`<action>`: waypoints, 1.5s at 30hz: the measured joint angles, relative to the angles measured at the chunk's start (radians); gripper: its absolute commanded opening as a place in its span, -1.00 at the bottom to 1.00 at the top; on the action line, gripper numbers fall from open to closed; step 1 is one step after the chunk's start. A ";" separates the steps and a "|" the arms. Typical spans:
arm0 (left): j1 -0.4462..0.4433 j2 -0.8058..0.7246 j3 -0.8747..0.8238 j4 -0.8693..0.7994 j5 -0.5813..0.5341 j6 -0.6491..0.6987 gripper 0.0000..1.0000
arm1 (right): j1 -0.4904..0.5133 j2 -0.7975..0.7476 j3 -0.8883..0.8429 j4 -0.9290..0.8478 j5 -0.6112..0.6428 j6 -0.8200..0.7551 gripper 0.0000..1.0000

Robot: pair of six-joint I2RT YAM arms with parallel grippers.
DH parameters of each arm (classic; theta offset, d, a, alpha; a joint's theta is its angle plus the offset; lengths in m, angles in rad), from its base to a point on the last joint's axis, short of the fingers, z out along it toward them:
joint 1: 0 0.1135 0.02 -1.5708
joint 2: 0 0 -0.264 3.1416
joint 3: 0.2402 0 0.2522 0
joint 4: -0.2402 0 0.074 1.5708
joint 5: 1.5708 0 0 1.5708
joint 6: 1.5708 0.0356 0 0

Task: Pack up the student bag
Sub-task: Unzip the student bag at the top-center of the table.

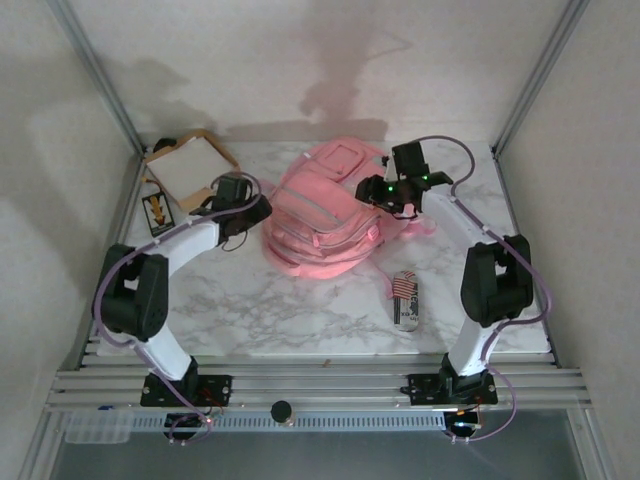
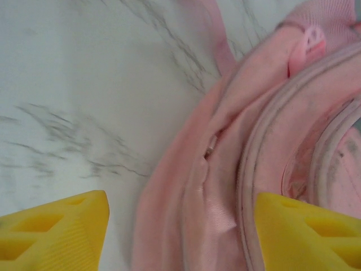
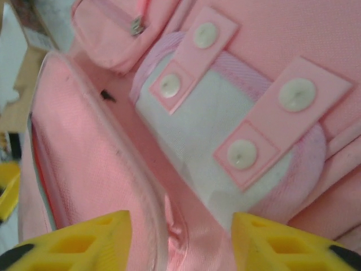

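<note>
One thing matters here, the student bag (image 1: 320, 215), and I have it lying flat on the marble table (image 1: 300, 310), centre and toward the back, a big pink heap with its zip pockets facing up. The left gripper (image 1: 258, 206) sits at the bag's left edge. In its wrist camera the two yellow fingers (image 2: 53, 231) stand wide apart, with the bag's folded pink rim (image 2: 225, 169) and a strip of bare marble between them; nothing is pinched. A small metal zip pull (image 2: 209, 151) shows in a crease of the fabric.

The right gripper (image 1: 390, 198) hangs over the bag's upper right side. Its wrist view looks down on pink cloth (image 3: 113, 169), a pale panel (image 3: 208, 130) crossed by two pink tabs with white snaps (image 3: 296, 93), and a pocket zip pull (image 3: 136, 25) near the top. Those yellow fingers (image 3: 76, 243) are spread too, clear of any grip.

Further out, a shallow cardboard box (image 1: 190, 165) lies at the back left corner, a small printed card (image 1: 157, 212) just in front of it, and a striped pouch (image 1: 405, 298) rests near the right arm, close to the bag.
</note>
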 measured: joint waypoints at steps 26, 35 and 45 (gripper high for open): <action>-0.073 -0.199 -0.093 -0.049 0.078 0.149 0.35 | 0.289 -0.217 -0.273 0.108 0.037 -1.323 0.42; -0.073 -0.199 -0.093 -0.087 0.079 0.205 0.38 | 0.301 -0.173 -0.271 0.214 0.102 -1.453 0.39; -0.073 -0.199 -0.093 -0.091 0.079 0.230 0.39 | 0.332 -0.124 -0.290 0.312 0.167 -1.545 0.22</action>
